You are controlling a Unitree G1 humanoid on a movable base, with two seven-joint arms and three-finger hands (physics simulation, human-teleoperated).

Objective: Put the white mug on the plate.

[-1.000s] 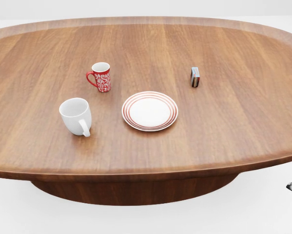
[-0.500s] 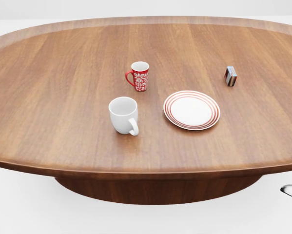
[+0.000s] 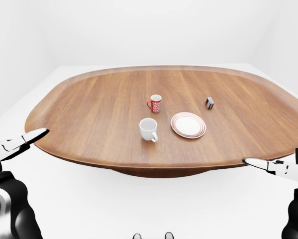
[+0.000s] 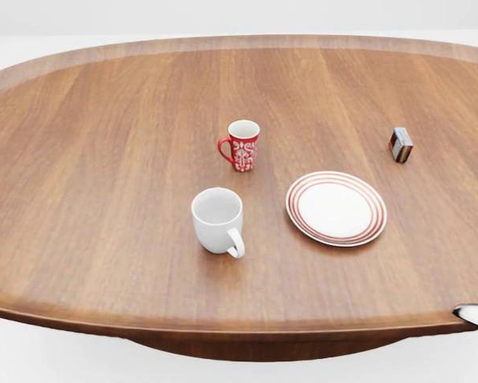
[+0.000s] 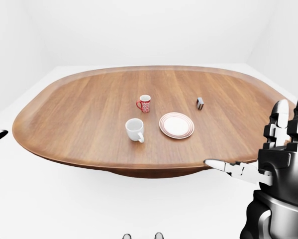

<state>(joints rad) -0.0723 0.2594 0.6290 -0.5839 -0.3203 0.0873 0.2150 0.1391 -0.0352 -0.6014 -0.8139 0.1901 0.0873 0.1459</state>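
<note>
Oval wooden table (image 4: 79, 159): white mug (image 4: 218, 221) left of plate (image 4: 336, 207), well apart from both spread-fingered hands: left hand (image 3: 12, 145), right hand (image 5: 280, 149).

Smooth wood-grain table (image 4: 103, 159), glossy ceramic-looking white mug (image 4: 217, 219), glazed striped plate (image 4: 336, 207)

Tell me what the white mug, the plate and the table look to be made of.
White mug: glazed ceramic by the look, plain smooth white with soft shading. Plate: likely glazed ceramic too, white with painted red rings at the rim. Table: wood or wood veneer, showing brown grain streaks and a satin sheen. Being a render, these are appearances only.
</note>
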